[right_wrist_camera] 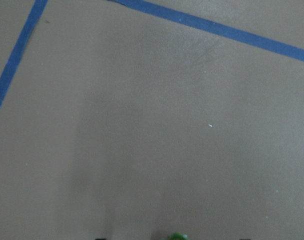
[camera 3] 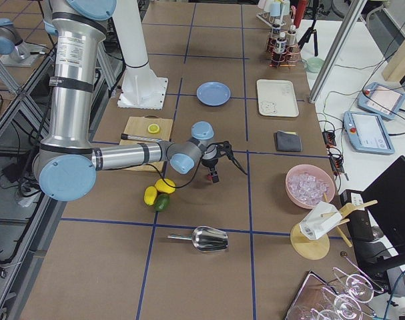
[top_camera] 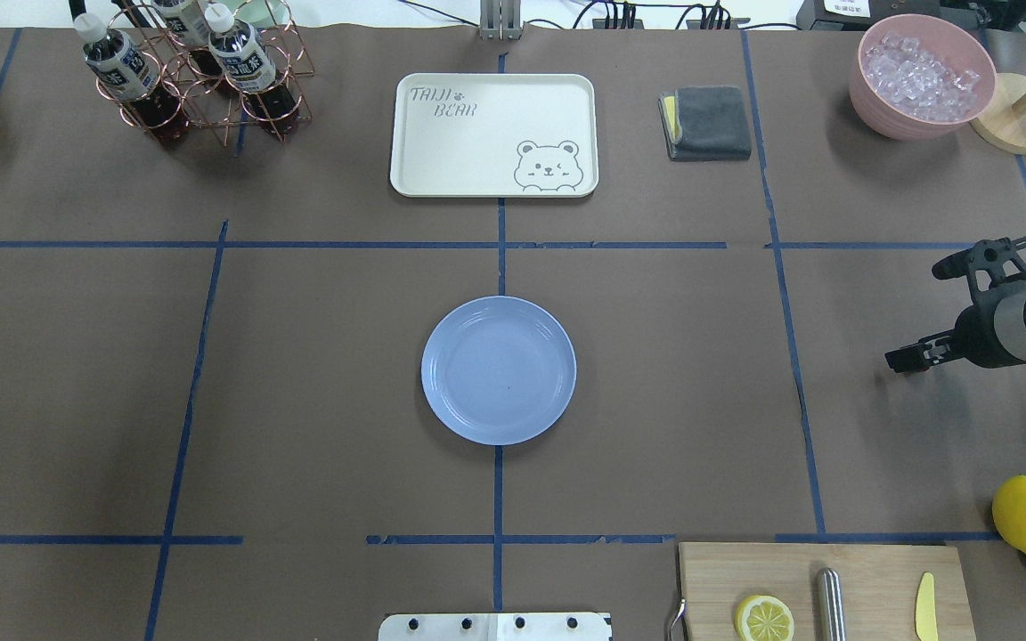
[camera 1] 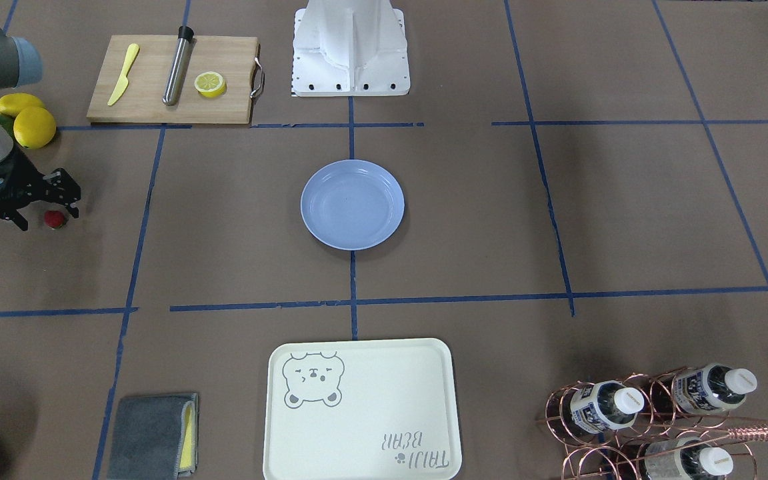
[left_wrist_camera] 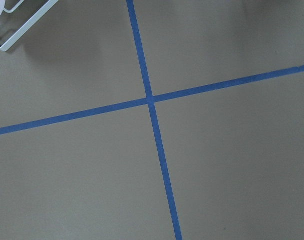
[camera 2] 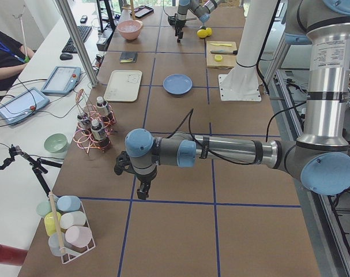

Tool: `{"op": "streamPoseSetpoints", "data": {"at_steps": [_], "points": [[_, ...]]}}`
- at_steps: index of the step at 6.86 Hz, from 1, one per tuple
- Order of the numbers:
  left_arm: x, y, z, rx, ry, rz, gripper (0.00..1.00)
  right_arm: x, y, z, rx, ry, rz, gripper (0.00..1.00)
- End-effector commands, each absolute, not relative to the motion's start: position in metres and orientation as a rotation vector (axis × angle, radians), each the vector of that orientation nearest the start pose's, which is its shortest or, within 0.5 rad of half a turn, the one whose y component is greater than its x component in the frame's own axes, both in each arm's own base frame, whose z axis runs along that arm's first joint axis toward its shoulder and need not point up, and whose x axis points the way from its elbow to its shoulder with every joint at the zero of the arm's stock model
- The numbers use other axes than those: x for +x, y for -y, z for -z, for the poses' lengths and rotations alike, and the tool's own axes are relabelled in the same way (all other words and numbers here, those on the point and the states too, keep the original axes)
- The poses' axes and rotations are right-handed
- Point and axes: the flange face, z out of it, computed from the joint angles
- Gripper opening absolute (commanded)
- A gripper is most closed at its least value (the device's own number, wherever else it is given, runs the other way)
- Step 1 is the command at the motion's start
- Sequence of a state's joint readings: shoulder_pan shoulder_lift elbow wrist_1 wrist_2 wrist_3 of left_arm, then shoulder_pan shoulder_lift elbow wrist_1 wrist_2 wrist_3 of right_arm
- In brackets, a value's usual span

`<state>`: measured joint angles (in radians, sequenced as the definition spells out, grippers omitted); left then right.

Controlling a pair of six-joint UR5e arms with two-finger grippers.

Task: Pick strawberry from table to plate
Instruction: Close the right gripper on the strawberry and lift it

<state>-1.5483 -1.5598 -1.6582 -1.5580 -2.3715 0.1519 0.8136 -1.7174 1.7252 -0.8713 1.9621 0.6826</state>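
Strawberry [camera 1: 55, 219] on table [camera 1: 224, 233], directly beneath right gripper [camera 1: 49, 215]

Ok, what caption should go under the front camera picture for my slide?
Right gripper open at the strawberry; blue plate sits empty.

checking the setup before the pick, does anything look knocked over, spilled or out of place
Nothing stands out. The strawberry lies whole on the table near the open right pincer, and the plate sits flat and empty at the centre.
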Motion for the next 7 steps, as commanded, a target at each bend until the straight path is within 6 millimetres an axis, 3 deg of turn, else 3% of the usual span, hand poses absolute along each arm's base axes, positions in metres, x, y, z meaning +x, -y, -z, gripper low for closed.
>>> {"op": "streamPoseSetpoints", "data": {"at_steps": [1, 3, 4, 6, 7], "points": [[-0.051, 0.491, -0.619, 0.115, -0.796, -0.19, 1.0, -0.254, 0.402, -0.588, 0.271, 0.739, 0.215, 0.79], [-0.051, 0.491, -0.619, 0.116, -0.796, -0.191, 1.0, -0.254, 0.401, -0.588, 0.271, 0.739, 0.218, 0.63], [-0.051, 0.491, -0.619, 0.116, -0.796, -0.191, 1.0, -0.254, 0.401, -0.589, 0.271, 0.738, 0.221, 0.47], [-0.051, 0.491, -0.611, 0.129, -0.793, -0.196, 1.0, -0.254, 0.401, -0.588, 0.273, 0.739, 0.226, 0.04], [-0.051, 0.491, -0.611, 0.129, -0.792, -0.196, 1.0, -0.256, 0.403, -0.575, 0.285, 0.761, 0.228, 0.0]]}}
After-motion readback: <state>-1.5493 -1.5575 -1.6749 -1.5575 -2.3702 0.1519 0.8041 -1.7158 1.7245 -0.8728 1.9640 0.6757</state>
